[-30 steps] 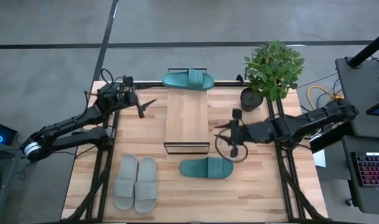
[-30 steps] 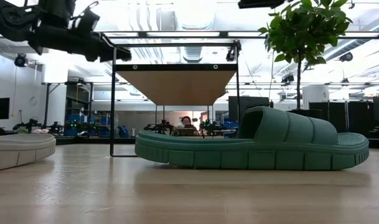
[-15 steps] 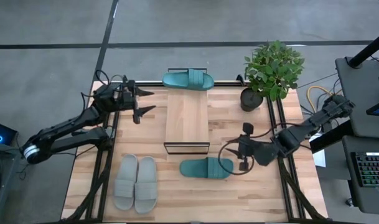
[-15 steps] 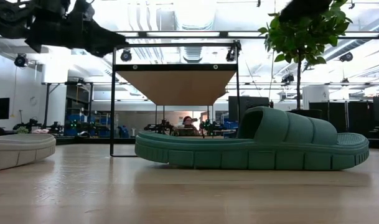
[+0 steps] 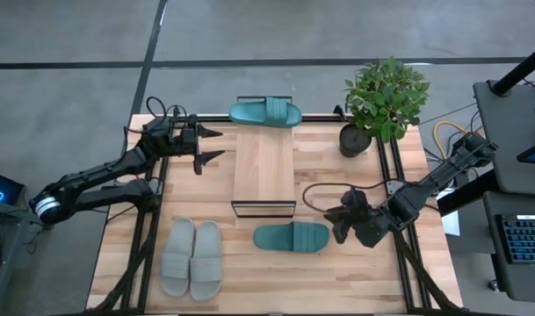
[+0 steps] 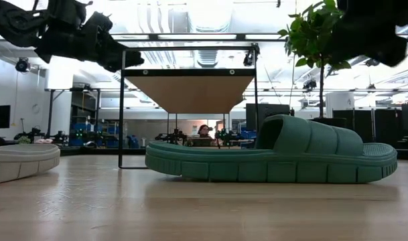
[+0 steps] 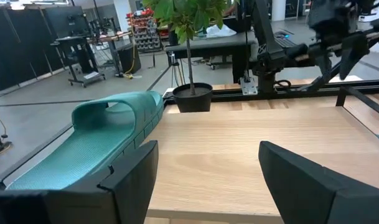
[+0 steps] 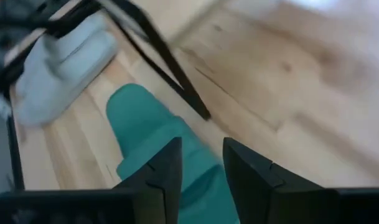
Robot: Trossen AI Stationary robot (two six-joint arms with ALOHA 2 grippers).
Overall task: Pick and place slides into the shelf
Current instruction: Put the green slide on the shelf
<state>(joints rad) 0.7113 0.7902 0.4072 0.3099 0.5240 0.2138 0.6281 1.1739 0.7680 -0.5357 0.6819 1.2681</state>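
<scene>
- High view: the shelf (image 5: 264,172) stands mid-counter (image 5: 372,281). 1 teal slide (image 5: 265,112) lies at the far edge, another teal slide (image 5: 292,237) just in front of the shelf, the grey pair (image 5: 191,257) at front left. The right gripper (image 5: 336,223) hovers beside the near teal slide; the left gripper (image 5: 207,145) hangs left of the shelf.
- Low view: the near teal slide (image 6: 277,161) lies flat.
- Left wrist view: fingers (image 7: 130,180) spread, empty.
- Right wrist view: fingers (image 8: 161,174) parted narrowly above the teal slide (image 8: 152,140), holding nothing.

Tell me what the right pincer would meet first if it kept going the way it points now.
Most likely the teal slide on the table: the right pincer hovers just off that slide's end, pointed along it, fingers apart and empty. How far above it sits is unclear.
</scene>
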